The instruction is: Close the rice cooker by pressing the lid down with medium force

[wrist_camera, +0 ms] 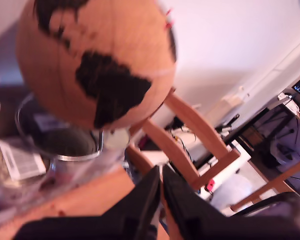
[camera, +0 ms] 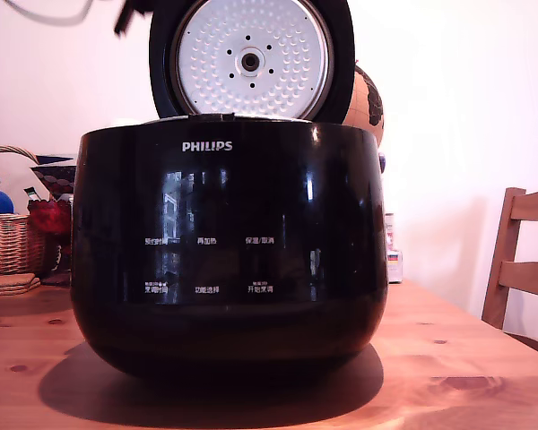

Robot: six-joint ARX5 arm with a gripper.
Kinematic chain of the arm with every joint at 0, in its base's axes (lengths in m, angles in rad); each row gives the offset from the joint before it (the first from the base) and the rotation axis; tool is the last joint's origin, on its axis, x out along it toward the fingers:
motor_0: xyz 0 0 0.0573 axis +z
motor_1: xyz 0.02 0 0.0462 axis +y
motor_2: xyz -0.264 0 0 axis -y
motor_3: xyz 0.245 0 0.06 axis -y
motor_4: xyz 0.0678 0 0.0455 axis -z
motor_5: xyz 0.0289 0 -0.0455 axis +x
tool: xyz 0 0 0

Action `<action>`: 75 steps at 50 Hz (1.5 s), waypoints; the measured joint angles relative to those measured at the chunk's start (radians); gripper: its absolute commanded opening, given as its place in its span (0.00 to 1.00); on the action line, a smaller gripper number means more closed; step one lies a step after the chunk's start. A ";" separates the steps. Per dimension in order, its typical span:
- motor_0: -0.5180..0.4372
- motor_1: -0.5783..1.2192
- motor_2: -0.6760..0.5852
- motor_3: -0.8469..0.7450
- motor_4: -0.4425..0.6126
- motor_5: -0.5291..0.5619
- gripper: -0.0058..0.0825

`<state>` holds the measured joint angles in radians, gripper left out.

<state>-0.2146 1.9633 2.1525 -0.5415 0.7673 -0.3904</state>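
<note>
Standing open: the rice cooker [camera: 229, 251] fills the middle of the exterior view on the wooden table [camera: 466, 358], its lid [camera: 251, 58] raised upright at 12 o'clock from the pot, the silver dimpled inner plate facing the camera.
Progress: nothing of the closing shows as done; the lid is fully up and no press has begun, so by my reading the whole job is left, namely reaching the lid, tipping it forward and pushing it down until it latches.
Gripper: in the wrist view the gripper [wrist_camera: 161, 190] shows two dark fingers [wrist_camera: 145, 200] drawn nearly together with only a thin slit between them, and nothing held.
Arm in the exterior view: a dark scrap at 11 o'clock off the lid's rim may be part of the arm, but I cannot tell.
Cooker relative to gripper: the wrist view shows neither pot nor lid for certain, so I judge the gripper is not yet on the lid; how near it stands cannot be told.
Ahead of the gripper: a glass bowl [wrist_camera: 60, 135] with a metal rim, then an orange globe [wrist_camera: 95, 60] with dark landmasses at 11 o'clock from the fingertips, and a wooden chair frame [wrist_camera: 200, 135] at 1 o'clock.
Behind the cooker: a wicker basket [camera: 9, 242] at 9 o'clock, a wooden chair [camera: 520, 260] at 3 o'clock, the globe's edge just past the lid at 1 o'clock.
</note>
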 measured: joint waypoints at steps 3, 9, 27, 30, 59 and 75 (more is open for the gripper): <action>0.000 0.009 0.000 -0.002 0.025 -0.008 0.04; 0.000 0.010 0.000 -0.010 0.095 -0.027 0.04; 0.000 0.010 0.000 -0.093 0.235 -0.029 0.04; 0.001 0.010 0.000 -0.103 0.274 -0.029 0.04; -0.087 0.010 0.005 -0.601 0.141 0.278 0.04; -0.161 0.010 0.005 -0.743 -0.054 0.478 0.04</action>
<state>-0.3759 1.9736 2.1578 -1.2850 0.7132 0.0872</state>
